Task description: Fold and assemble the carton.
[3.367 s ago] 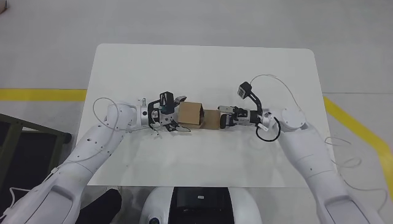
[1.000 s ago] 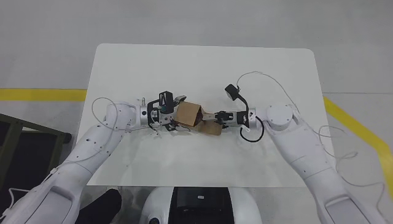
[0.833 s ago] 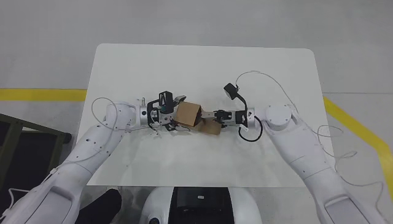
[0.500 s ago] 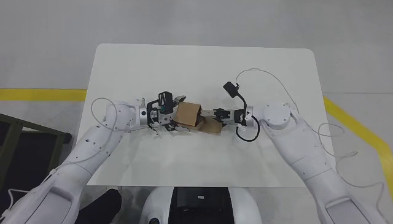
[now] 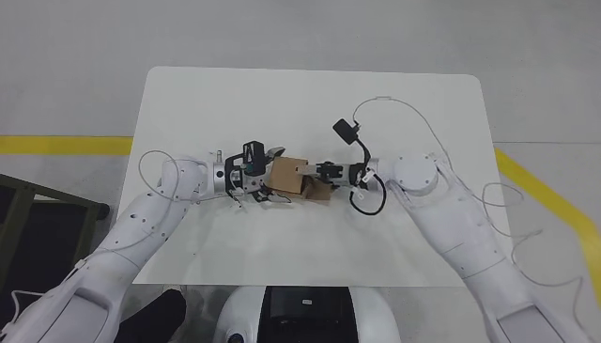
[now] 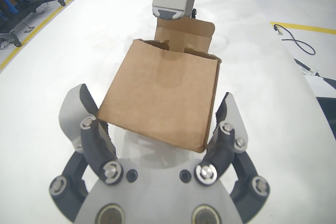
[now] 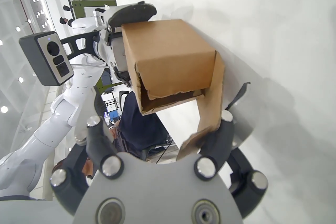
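- Works over a white table (image 5: 188,240), with both arms reaching in from the near edge.
- Keeps the left gripper (image 6: 155,107) wide open around the carton (image 6: 162,93), one finger (image 6: 76,104) at each side of the closed end.
- Holds the carton on its side in the air above mid-table, between the two grippers, with the open end turned toward the right one.
- Shows a ragged-edged inner flap (image 7: 170,95) folded in across part of that opening.
- Leaves the outer flap (image 7: 211,101) sticking out from one side of the open end, bent and curling at its tip.
- Sets the right gripper (image 5: 322,170) just past the opening, jaws spread wide and closed on nothing.
- Touches the outer flap there with one finger only, the flap lying flat against that finger's inner side.
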`<state>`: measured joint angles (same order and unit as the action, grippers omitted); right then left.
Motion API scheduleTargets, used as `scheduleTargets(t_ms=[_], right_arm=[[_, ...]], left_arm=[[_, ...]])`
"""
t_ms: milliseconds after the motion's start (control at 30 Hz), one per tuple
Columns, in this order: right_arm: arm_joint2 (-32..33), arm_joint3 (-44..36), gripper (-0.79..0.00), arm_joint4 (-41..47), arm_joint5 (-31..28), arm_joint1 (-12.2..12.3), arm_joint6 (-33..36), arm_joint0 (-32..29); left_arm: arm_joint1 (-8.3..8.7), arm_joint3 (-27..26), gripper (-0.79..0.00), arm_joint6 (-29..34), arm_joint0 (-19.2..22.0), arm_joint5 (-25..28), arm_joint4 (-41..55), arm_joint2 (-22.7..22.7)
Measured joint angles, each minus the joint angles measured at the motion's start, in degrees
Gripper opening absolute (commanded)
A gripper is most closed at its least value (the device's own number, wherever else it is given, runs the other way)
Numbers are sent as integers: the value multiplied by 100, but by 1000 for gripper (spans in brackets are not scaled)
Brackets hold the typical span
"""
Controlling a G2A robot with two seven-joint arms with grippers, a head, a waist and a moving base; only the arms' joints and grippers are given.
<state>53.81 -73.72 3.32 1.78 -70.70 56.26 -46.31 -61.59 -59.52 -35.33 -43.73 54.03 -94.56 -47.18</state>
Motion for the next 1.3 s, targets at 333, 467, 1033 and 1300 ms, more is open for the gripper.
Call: scheduleTargets(t_ms=[333,467,1033,1300], right_arm=[[-139,42,0,326,-89,-95,-3,152],[-99,187,0,728,-314,-134,-9,140],[-14,479,-142,1276,-1239,-194,48,49],[69,519,-259,1237,-1340,-158,157,-79]], left_arm=[[16,-56,0,17,-22,4,-1,-27],[21,-69,0,34,-22,19,-1,-31],[11,42,0,36,-4,-4,14,-13],[7,76,0,27,7,-8,25,-7]])
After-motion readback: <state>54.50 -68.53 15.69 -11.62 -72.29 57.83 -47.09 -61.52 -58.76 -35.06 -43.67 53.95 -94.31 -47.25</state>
